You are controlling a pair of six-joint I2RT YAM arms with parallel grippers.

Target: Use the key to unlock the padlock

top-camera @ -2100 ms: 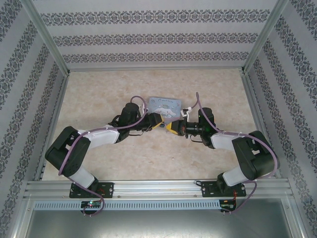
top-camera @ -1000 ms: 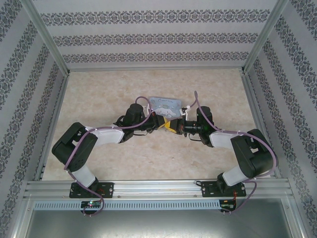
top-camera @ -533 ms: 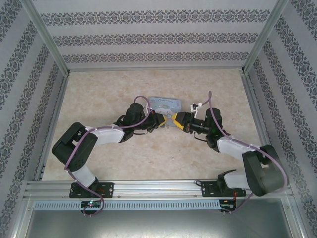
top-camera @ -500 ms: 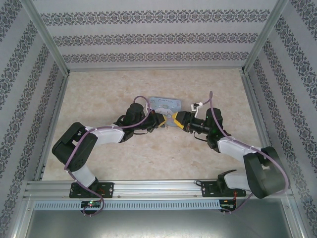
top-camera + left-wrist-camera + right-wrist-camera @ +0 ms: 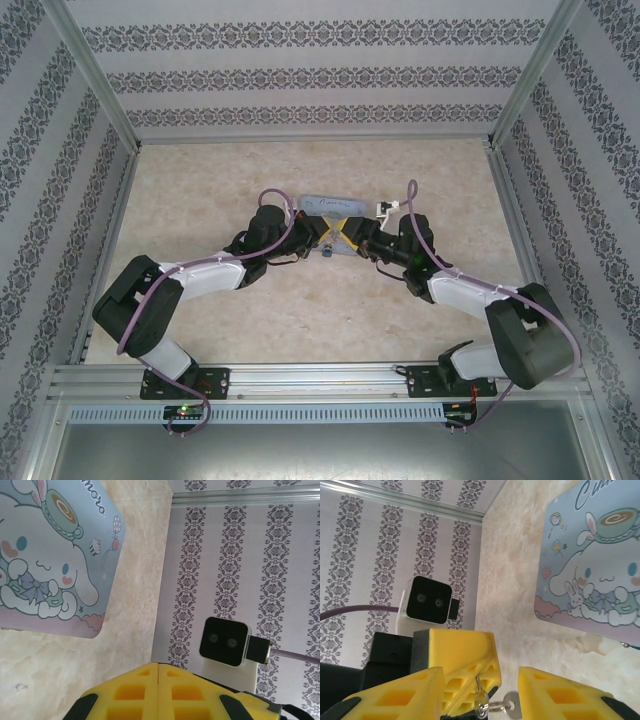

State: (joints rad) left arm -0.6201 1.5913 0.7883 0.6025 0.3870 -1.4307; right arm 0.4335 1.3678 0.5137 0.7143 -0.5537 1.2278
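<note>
**Top external:** The left gripper (image 5: 323,234) and right gripper (image 5: 348,233) stood tip to tip over the middle of the cartoon tin (image 5: 325,203). The dark teal padlock (image 5: 328,250) lay just beneath them.

**Left wrist:** The left fingers (image 5: 130,695) were pressed together, with the closed tin beyond them on the marbled table (image 5: 135,580).

**Right wrist:** The right fingers (image 5: 560,695) stood apart, flanking the key (image 5: 478,689) and its ring (image 5: 481,708). The key's stem ran into the left fingers.

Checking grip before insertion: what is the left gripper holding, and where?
Left gripper pinches a thin metal stem above a small ring; it is the key.
</note>
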